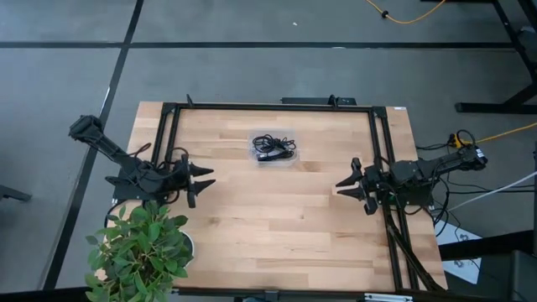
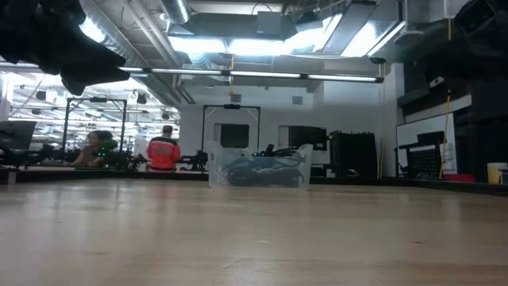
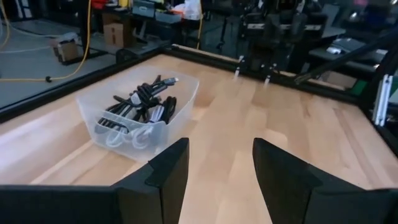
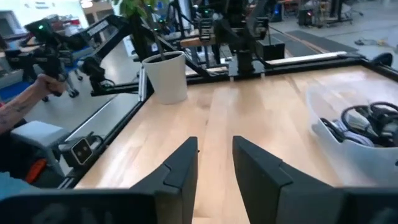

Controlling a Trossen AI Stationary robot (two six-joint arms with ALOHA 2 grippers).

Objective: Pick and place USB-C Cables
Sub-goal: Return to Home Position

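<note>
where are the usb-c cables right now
In the high view the USB-C cables lie heaped inside the transparent bin, on the table's upper middle, midway across between the left gripper and the right gripper.

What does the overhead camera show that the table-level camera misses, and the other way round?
Only the high view clearly shows both dark arms parked at the table's sides, the left gripper and the right gripper open and empty, and the leafy green potted plant by the left arm. Only the low view shows the room behind: bright ceiling lights and a person in an orange top far off. Both show the light wooden table and the clear plastic bin holding the black and pale coiled cables.
</note>
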